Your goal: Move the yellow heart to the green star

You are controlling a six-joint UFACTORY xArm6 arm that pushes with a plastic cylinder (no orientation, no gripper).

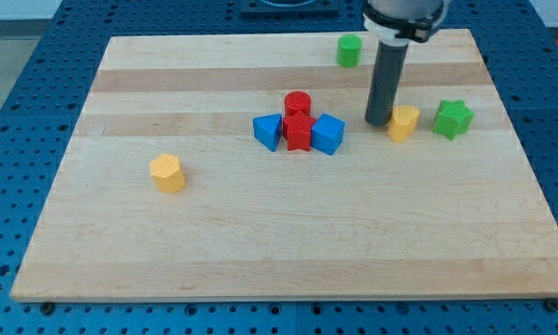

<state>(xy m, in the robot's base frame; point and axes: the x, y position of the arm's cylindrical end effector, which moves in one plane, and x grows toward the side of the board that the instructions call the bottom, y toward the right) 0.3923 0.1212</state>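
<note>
**Ana:** Camera view first: where does my tip point(378, 122) sit?

**Ben:** Your tip is down on the wooden board point(260, 242), right against the view's left side of the yellow heart point(404, 122). The dark rod point(385, 79) rises straight up from there toward the view's top.

**Ana:** And the yellow heart against the green star point(452, 117)?

**Ben:** The heart lies just to the view's left of the star, near it but apart; a narrow strip of bare wood shows between them. Both are in the view's right half, at about the same height.

**Ana:** Is any pincer wide, narrow, or holding something?

**Ben:** No pincer shows at all. The arm ends in the plain rod, so nothing is clasped; the rod only meets the heart's side.

**Ana:** What else is on the board?

**Ben:** A tight cluster sits near the middle, to the view's left of your tip: a red cylinder point(298, 102) at the back, a red block point(299, 133) in front of it whose shape I cannot tell, a blue triangle-like block point(268, 130) on its left and a blue cube point(327, 134) on its right. A green cylinder point(349, 50) stands near the view's top edge, and a yellow hexagon block point(167, 173) lies alone well to the view's left.
</note>
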